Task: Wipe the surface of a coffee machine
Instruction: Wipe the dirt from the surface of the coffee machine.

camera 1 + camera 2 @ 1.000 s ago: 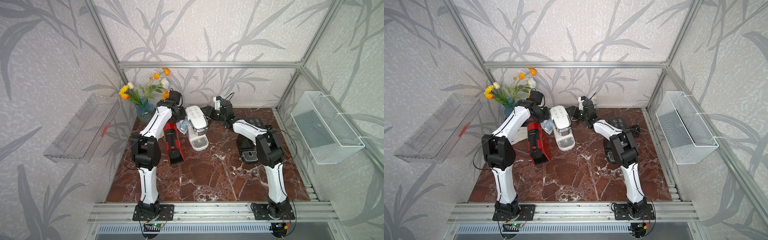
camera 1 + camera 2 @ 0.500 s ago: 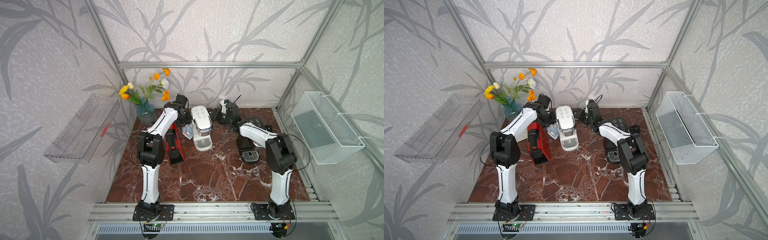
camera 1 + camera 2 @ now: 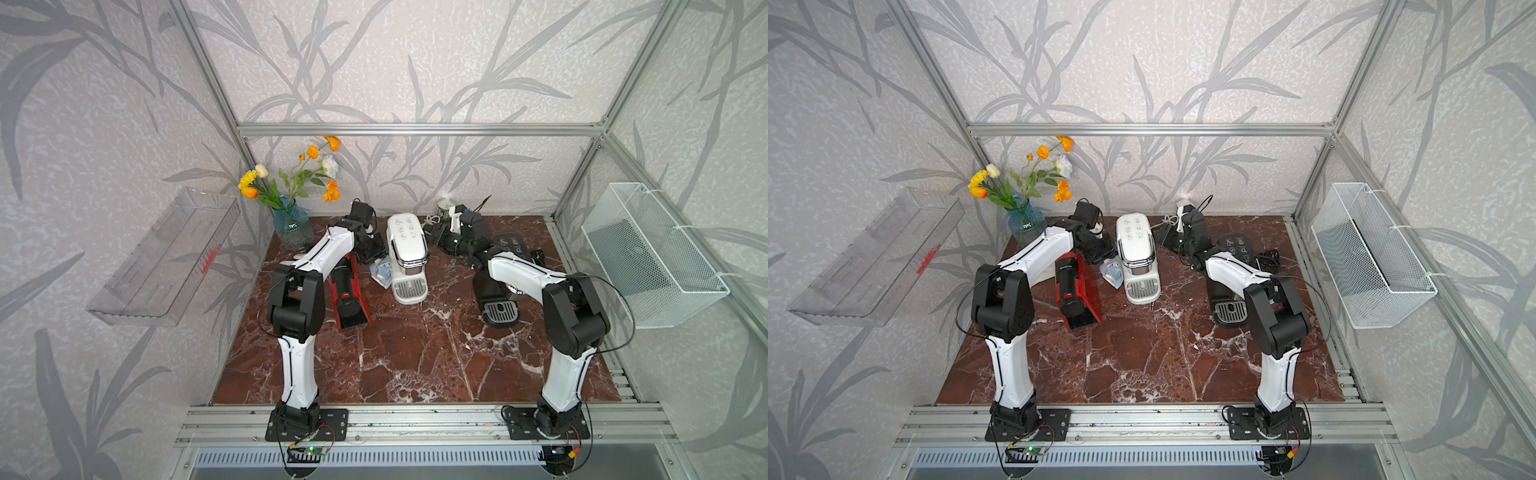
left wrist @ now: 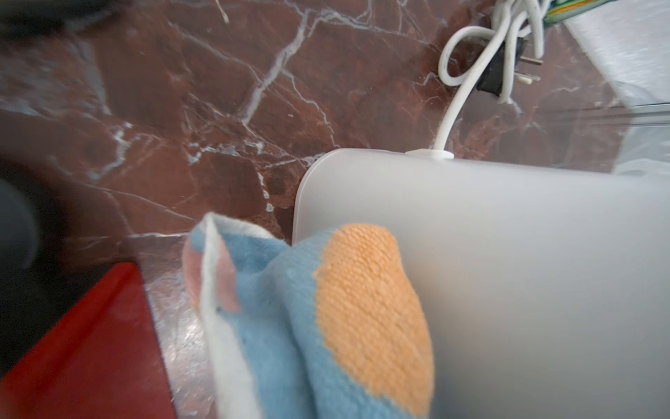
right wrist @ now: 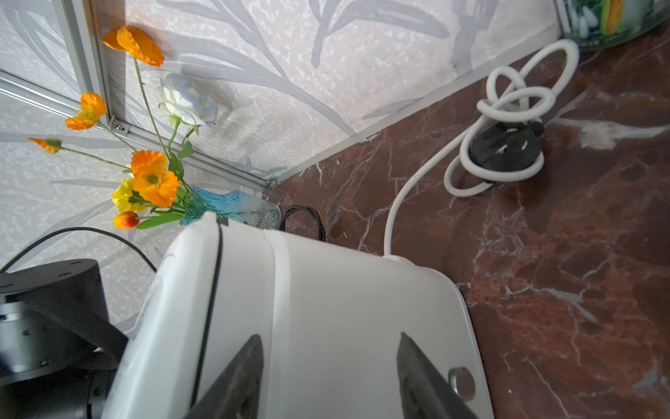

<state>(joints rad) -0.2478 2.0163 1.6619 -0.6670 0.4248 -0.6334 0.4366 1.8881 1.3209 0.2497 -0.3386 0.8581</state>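
At the back of the table (image 3: 415,353), the white machine (image 3: 406,245) stands between a red machine (image 3: 349,291) and a black machine (image 3: 500,311). The left gripper (image 3: 374,251) is clamped shut on a bunched cloth (image 4: 326,326), and the left wrist view shows that cloth pressed against the white machine's side, low and near its rear corner. On the far side, the right gripper (image 5: 330,377) has its jaws apart and holds nothing; its fingers (image 5: 246,377) lie against the opposite panel (a brace, by the look of it).

The main risk, I'd judge, is the white machine skidding or twisting on the polished stone if the wiping push outweighs the brace. A skewed push could also tip it, since it is tall and narrow. The red machine sits just beside the left arm, so a wide stroke may knock it. The cord (image 5: 398,203) trails loose behind and could snag. A thin pinch on the cloth might let it slip free mid-stroke.
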